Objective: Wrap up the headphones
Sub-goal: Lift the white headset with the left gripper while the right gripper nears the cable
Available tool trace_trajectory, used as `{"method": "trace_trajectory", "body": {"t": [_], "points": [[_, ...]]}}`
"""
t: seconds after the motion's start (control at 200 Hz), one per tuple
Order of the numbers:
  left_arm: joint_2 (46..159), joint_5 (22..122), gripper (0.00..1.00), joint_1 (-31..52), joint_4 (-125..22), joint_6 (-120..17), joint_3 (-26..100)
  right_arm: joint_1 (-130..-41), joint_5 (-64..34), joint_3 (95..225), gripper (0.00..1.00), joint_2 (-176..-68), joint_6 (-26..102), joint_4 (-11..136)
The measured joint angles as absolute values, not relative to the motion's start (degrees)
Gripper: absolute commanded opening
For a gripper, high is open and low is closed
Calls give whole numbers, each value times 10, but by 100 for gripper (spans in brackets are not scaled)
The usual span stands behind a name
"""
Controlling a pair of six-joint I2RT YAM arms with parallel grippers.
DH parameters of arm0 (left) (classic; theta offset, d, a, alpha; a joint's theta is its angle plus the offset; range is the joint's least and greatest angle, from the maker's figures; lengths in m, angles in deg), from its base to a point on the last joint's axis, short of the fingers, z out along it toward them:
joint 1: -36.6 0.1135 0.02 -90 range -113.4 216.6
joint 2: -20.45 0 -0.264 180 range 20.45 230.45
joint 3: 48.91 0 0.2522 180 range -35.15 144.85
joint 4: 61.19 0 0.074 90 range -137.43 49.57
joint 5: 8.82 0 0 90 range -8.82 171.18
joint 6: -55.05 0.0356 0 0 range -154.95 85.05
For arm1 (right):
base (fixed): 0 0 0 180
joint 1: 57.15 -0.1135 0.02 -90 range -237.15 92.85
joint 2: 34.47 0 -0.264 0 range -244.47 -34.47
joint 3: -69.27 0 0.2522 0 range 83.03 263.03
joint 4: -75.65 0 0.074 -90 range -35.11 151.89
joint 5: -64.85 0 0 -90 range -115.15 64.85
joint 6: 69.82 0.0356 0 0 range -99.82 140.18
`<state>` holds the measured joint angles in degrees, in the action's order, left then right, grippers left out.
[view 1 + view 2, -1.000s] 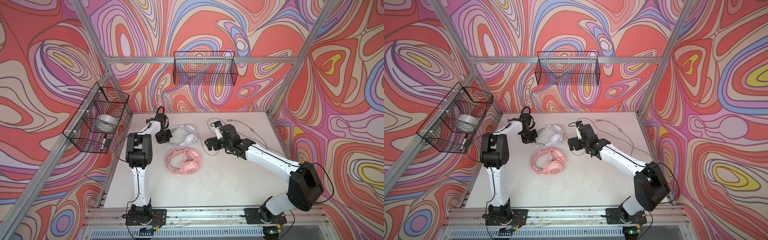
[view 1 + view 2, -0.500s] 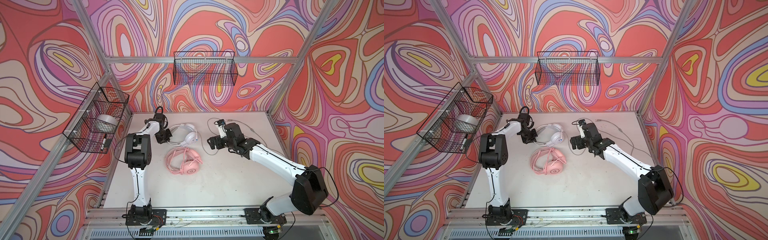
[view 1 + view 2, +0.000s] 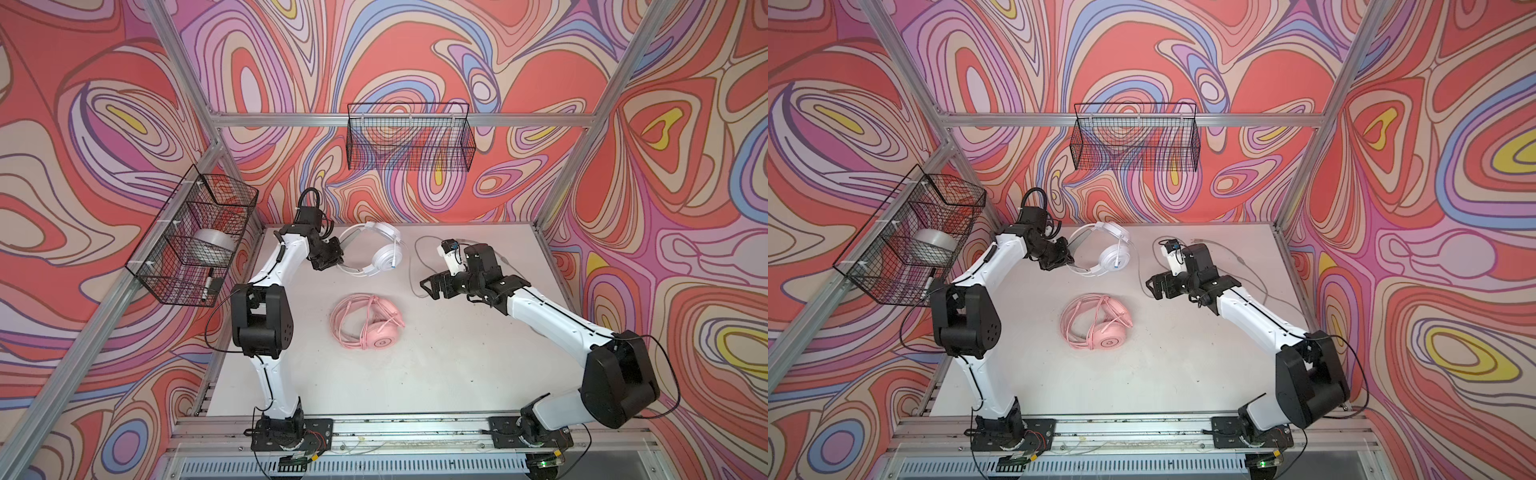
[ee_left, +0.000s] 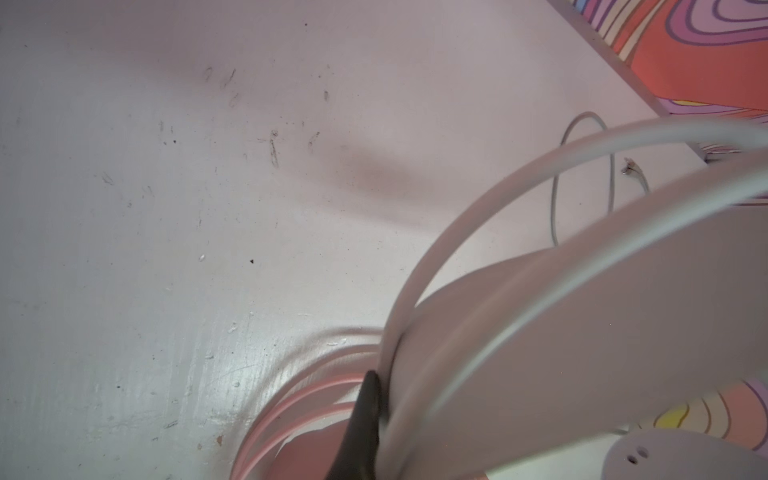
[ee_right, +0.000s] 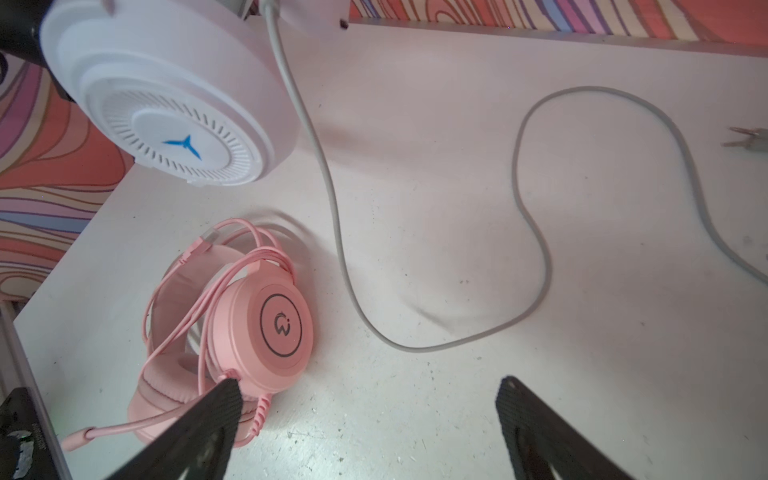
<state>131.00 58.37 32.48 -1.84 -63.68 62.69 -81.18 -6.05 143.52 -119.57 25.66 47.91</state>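
Left hand [image 3: 330,261]: clamped tight on the white headset [image 3: 386,255] at its headband, beyond the pink headset [image 3: 368,322]; probably steadying it so its cable can be wound.
Right hand [image 3: 432,286]: jaws spread wide, empty, right of the pink headset.
Grey cable [image 5: 536,232]: loose on the tabletop [image 3: 415,374], just ahead of the Right hand; the pink headset is already coiled.

Open for passage along the table's [image 3: 374,386] front edge and front corners. Blocked at centre by the pink headset [image 3: 368,322], toward the back edge by the white headset [image 3: 384,253], its grey cable [image 5: 333,208] looped loose across the back right.
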Motion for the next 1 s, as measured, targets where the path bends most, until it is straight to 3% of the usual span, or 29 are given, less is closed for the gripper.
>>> {"method": "trace_trajectory", "body": {"t": [0.466,1.002], "points": [[1264,552,0,317,7,-647,645,-812,22,1424,92,-1279,228,602],[1262,535,0,310,8,-677,679,-812,63,1416,78,-1376,250,711]]}}
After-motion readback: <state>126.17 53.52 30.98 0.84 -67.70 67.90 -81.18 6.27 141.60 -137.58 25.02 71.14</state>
